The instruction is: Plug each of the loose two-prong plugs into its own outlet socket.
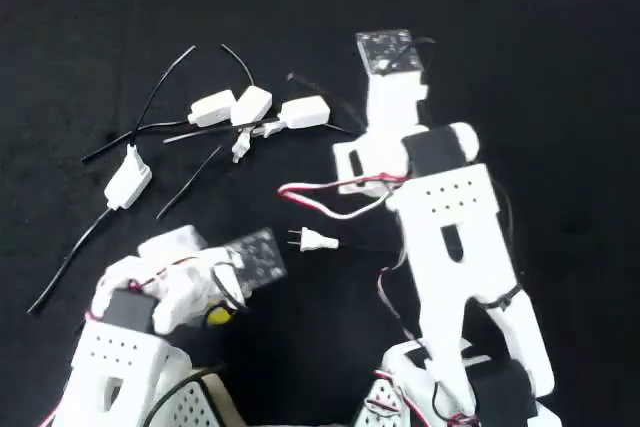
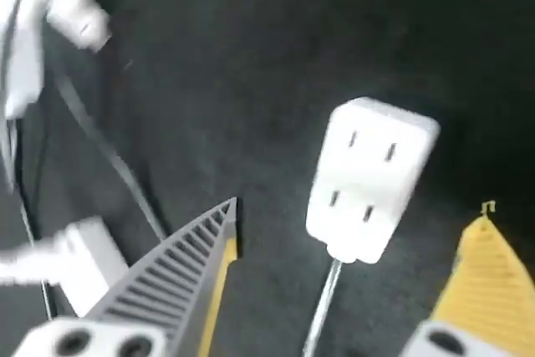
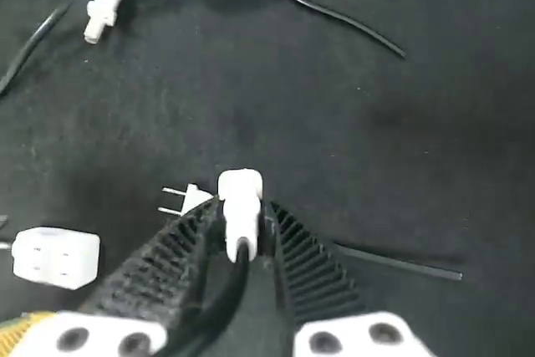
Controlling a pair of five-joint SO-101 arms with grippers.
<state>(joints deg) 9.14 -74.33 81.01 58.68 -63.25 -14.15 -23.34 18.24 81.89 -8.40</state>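
Note:
My right gripper (image 3: 241,211) is shut on the body of a white two-prong plug (image 3: 238,198). A black cord runs back between the fingers. In the high view a white two-prong plug (image 1: 318,241) sits between the two arms, prongs toward the left arm. My left gripper (image 2: 359,211) is open just above the cloth, with a white outlet block (image 2: 368,177) lying ahead between the grey and yellow fingers. The plug between the arms shows close beside the held plug.
Three white outlet blocks (image 1: 252,104) with black cords cluster at the back left, with a loose plug (image 1: 240,147) beside them. Another outlet block (image 1: 128,182) lies farther left. Thin black cords trail over the black cloth. The right arm (image 1: 450,237) stretches over the table's right half.

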